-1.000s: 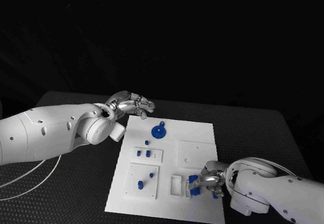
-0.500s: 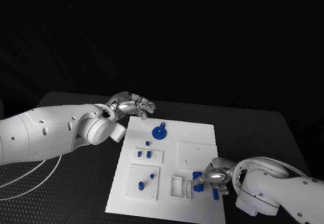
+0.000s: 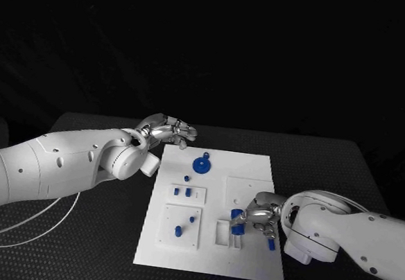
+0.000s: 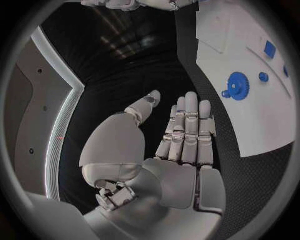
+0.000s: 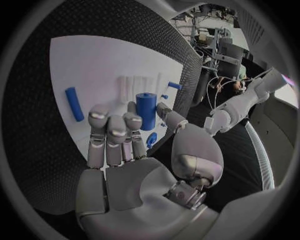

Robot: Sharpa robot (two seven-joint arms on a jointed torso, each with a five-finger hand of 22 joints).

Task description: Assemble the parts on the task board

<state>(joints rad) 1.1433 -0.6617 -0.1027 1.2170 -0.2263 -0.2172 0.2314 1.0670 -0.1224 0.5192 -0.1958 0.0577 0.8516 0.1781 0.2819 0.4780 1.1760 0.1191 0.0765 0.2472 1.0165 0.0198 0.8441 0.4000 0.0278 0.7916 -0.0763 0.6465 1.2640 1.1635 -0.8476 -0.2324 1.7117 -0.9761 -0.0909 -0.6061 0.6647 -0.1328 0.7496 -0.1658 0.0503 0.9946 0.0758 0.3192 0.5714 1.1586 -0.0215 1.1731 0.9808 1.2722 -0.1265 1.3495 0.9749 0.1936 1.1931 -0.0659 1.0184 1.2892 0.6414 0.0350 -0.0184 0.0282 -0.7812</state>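
Observation:
The white task board (image 3: 260,167) lies in the middle of the black table. My right hand (image 3: 258,216) hovers over its near right part and pinches a level blue cylinder (image 5: 146,111) between thumb and fingers; the same cylinder (image 3: 238,217) sits just above the white slotted holder (image 3: 220,232). A blue rod (image 3: 270,244) lies on the board beside that hand, the same rod (image 5: 74,103) lying past the fingertips. My left hand (image 3: 169,130) hangs by the board's far left corner, holding nothing, its fingers (image 4: 187,130) straight and the thumb apart.
A blue gear (image 3: 201,162) lies on the far part of the board, the same gear (image 4: 237,84) ahead of the left hand. Small blue pieces (image 3: 181,192) stand in the left blocks, with more (image 3: 178,230) nearer me. A white cable (image 3: 19,228) trails across the left table.
My right hand has moved slightly left and up with the blue cylinder, by the slotted holder. The left hand has stayed in place.

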